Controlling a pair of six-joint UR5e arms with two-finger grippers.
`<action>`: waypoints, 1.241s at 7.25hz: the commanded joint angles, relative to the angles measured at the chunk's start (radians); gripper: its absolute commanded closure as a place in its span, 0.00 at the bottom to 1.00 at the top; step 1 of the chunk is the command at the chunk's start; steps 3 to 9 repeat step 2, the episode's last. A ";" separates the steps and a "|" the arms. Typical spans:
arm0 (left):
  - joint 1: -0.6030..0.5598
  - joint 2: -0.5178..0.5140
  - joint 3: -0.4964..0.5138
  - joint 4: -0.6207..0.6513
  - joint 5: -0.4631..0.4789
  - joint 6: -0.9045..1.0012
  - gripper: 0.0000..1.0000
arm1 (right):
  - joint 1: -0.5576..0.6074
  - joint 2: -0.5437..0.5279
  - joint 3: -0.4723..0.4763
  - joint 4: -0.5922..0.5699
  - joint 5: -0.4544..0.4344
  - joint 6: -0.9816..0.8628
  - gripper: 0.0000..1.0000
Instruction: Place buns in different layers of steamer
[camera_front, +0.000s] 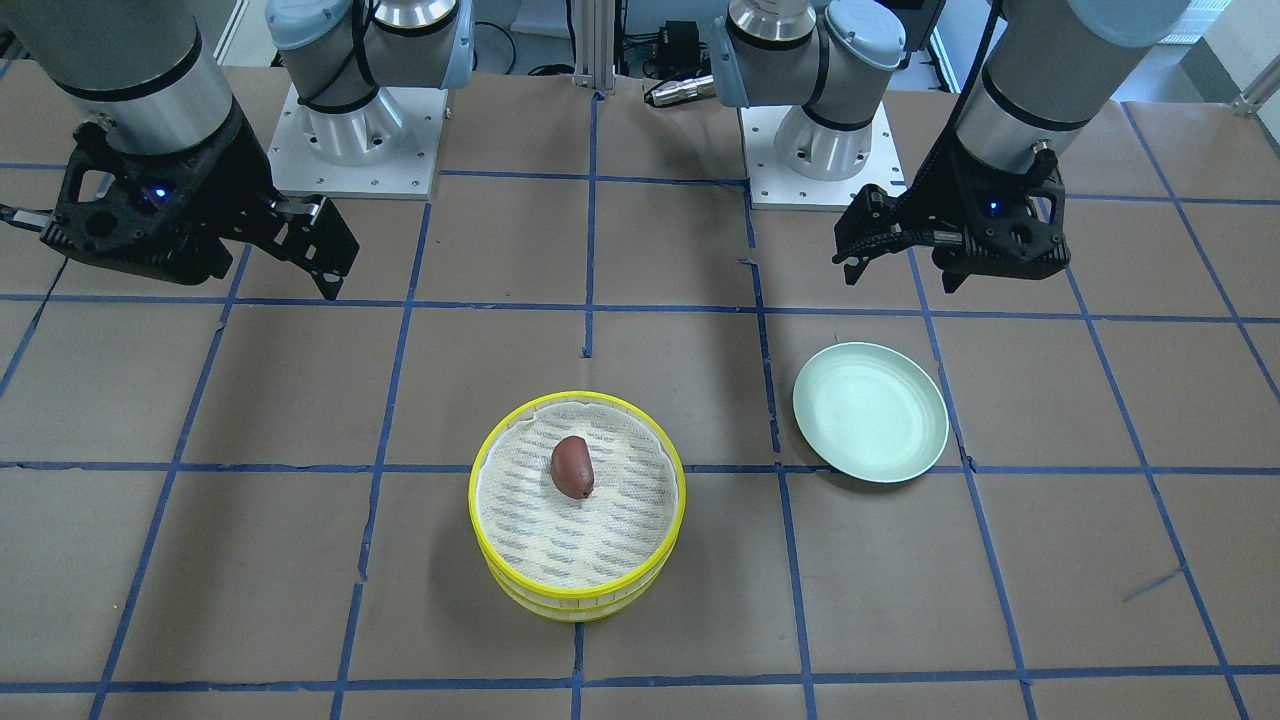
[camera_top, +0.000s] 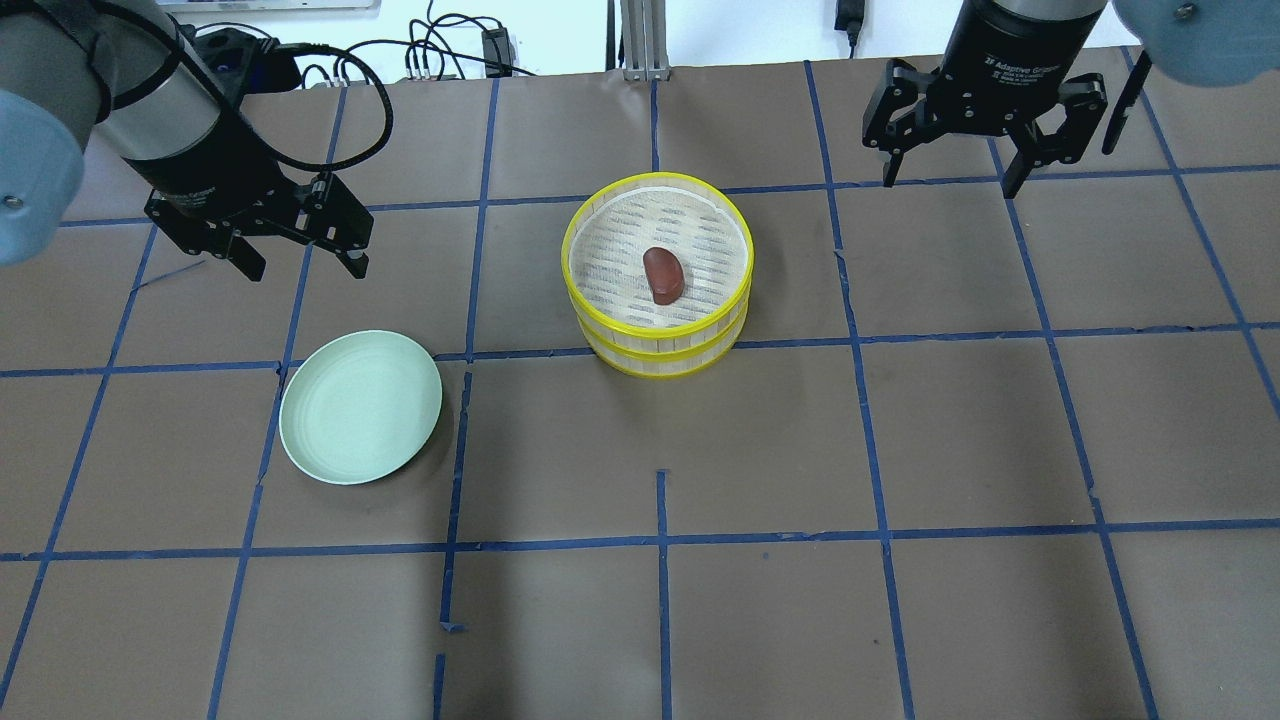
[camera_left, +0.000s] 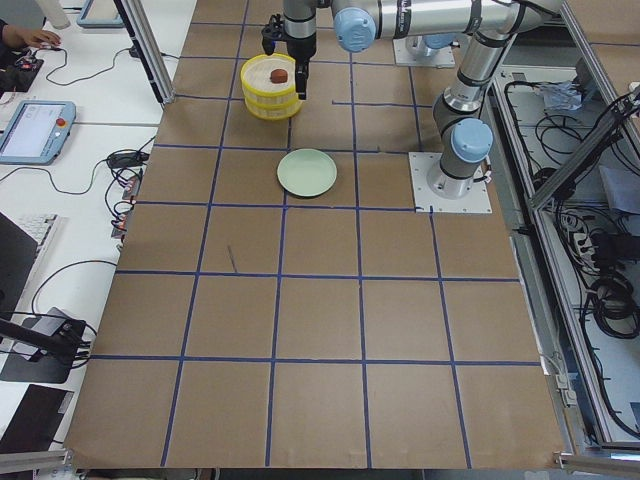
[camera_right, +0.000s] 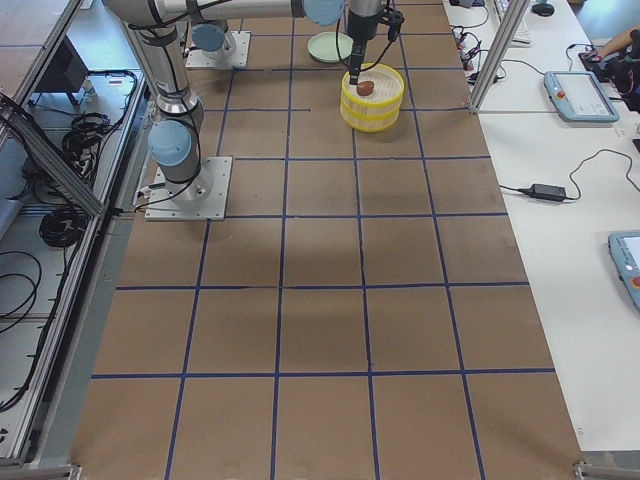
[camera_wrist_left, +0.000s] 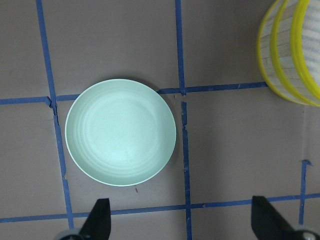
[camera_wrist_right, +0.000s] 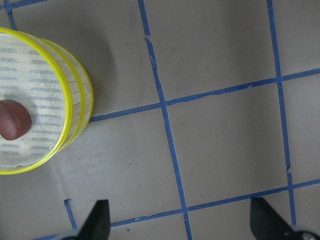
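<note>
- The reddish-brown bun (camera_top: 662, 276) is smooth, glossy and bean-shaped. It lies near the middle of the top steamer layer (camera_top: 578, 215), its long axis running 11 to 5 o'clock in the overhead view.
- That layer has a yellow rim and a white slotted mesh, and sits stacked on the lower steamer layer (camera_top: 660, 357).
- The pale green plate (camera_top: 360, 407) lies at 8 o'clock from the stack, well apart.
- The left gripper (camera_top: 305, 265) hangs at 9 o'clock from the stack, fingers spread, holding nothing.
- The right gripper (camera_top: 950, 183) hangs at 2 o'clock, fingers likewise spread and unladen.
</note>
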 joint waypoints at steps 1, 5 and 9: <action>-0.003 0.003 0.001 0.004 -0.001 0.000 0.00 | 0.001 0.000 0.001 0.000 -0.001 0.001 0.00; -0.006 0.004 -0.001 0.001 -0.001 0.000 0.00 | 0.001 0.000 0.001 0.000 -0.003 0.001 0.00; -0.006 0.004 -0.001 0.001 -0.001 0.000 0.00 | 0.001 0.000 0.001 0.000 -0.003 0.001 0.00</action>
